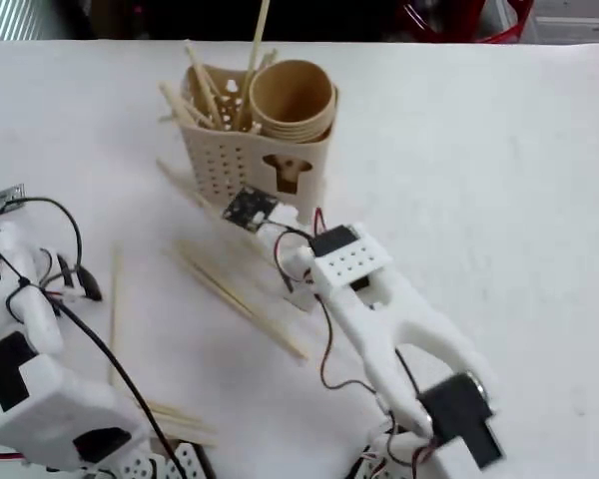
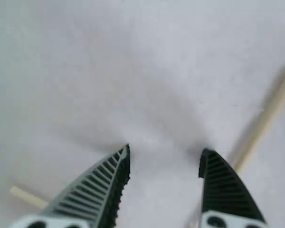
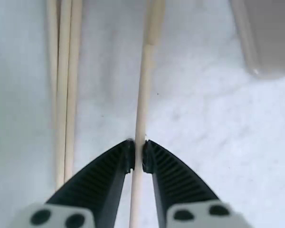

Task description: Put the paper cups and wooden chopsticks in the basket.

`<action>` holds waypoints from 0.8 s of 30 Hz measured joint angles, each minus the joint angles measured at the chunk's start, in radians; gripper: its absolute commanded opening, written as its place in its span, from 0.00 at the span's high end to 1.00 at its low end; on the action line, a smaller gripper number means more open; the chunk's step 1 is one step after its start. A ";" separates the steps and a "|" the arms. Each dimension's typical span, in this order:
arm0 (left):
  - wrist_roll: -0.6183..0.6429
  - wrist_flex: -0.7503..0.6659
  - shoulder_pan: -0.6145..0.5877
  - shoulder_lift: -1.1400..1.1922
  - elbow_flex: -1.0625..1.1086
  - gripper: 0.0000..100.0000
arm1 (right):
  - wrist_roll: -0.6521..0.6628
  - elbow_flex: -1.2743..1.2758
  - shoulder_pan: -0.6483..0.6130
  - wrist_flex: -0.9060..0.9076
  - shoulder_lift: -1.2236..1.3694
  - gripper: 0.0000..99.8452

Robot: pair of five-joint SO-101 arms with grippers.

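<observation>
A perforated cream basket (image 1: 242,160) stands at the back of the white table and holds stacked paper cups (image 1: 292,100) and several wooden chopsticks (image 1: 208,95). My right gripper (image 3: 138,154) is low over the table just in front of the basket, shut on one thin chopstick (image 3: 143,104) that lies lengthwise between its fingers. A few more chopsticks (image 3: 64,95) lie side by side next to it. My left gripper (image 2: 164,156) hangs open over bare table at the left, with a single chopstick (image 2: 266,118) just off one fingertip.
Loose chopsticks (image 1: 242,297) lie diagonally in front of the basket, one (image 1: 115,309) lies by the left arm, and a small bundle (image 1: 175,419) sits near the front edge. A corner of the basket (image 3: 270,38) is close to the right gripper. Cables trail from both arms.
</observation>
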 measured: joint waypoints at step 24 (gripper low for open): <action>0.000 0.000 0.000 0.000 0.000 0.76 | -0.239 -0.114 -0.074 -0.127 -0.698 0.98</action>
